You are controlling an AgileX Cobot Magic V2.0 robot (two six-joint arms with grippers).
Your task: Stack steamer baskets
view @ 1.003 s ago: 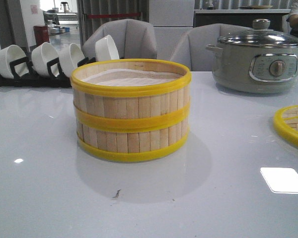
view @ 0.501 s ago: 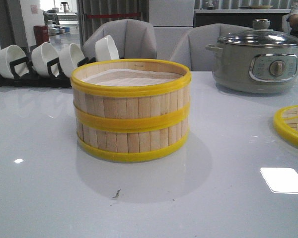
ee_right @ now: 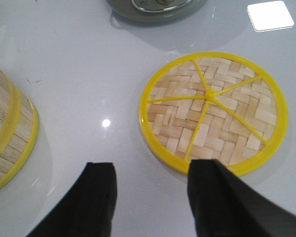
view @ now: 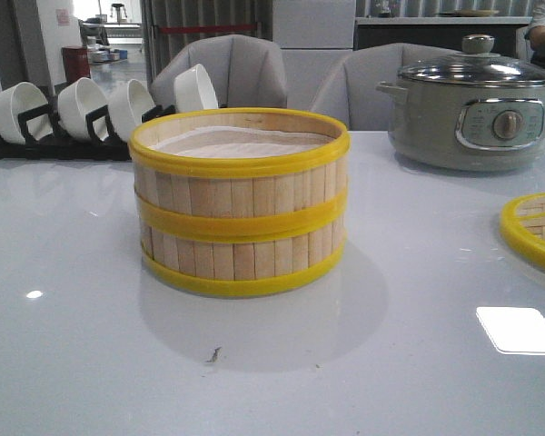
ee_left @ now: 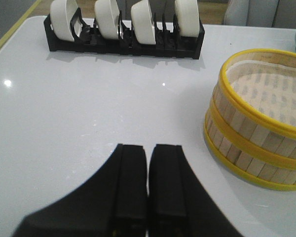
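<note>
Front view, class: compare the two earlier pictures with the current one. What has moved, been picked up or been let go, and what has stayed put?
Nothing has visibly moved, and nothing was grasped or released. The two stacked steamer baskets sit in the same spot, the lid lies flat at the table's right edge, and the electric pot and the bowl rack are unchanged. No gripper enters the front view.

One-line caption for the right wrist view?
Open right gripper above the white table, near the flat woven yellow-rimmed bamboo lid.

**No legible text**

No words, brands or numbers can be read. Faint markings are seen around the dial on the control panel [view: 500,123] of the electric pot [view: 472,113], at the upper right of the front view, but are too small to be made out.
</note>
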